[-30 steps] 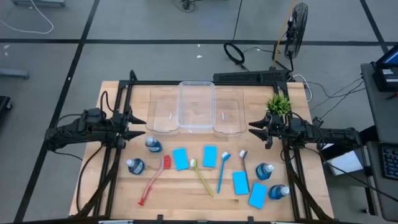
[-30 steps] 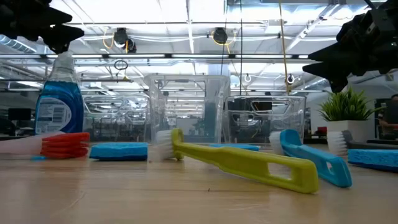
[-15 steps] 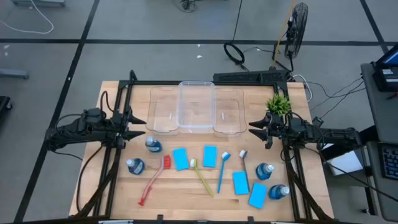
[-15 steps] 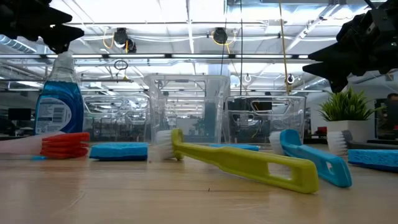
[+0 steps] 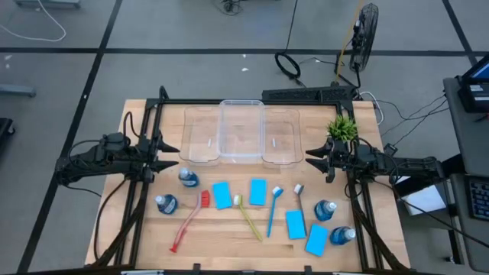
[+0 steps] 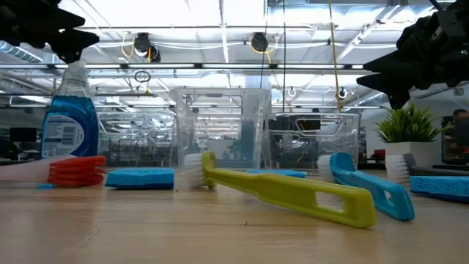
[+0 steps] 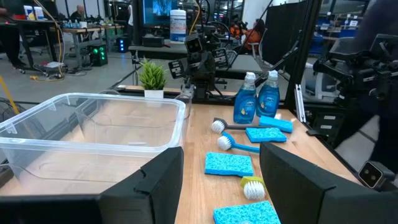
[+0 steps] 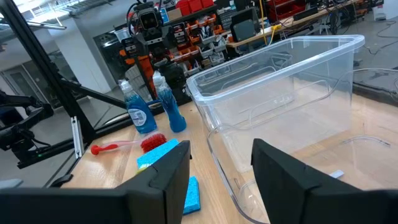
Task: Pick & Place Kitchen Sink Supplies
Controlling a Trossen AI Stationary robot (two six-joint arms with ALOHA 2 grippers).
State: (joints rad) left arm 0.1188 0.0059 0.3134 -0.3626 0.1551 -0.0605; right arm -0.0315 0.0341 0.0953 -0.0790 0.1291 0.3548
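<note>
Blue bottles stand upright at the near left [image 5: 188, 177] [image 5: 166, 203] and the near right [image 5: 325, 209] [image 5: 343, 234]. Light-blue sponges [image 5: 221, 194] [image 5: 257, 191] [image 5: 296, 224] [image 5: 316, 239] lie flat between them. Beside the sponges lie a red brush [image 5: 187, 221], a yellow-green brush [image 5: 248, 218], a blue brush [image 5: 273, 210] and a grey brush [image 5: 299, 200]. My left gripper [image 5: 172, 155] hangs level above the table's left side, open, with nothing between its fingers. My right gripper [image 5: 312, 158] mirrors it on the right side, open and holding nothing.
Three clear plastic bins [image 5: 241, 131] stand side by side at the far middle, between the two grippers. A small green potted plant [image 5: 342, 127] stands at the far right, just behind my right arm. Black frame rails [image 5: 145, 214] run along both sides of the table.
</note>
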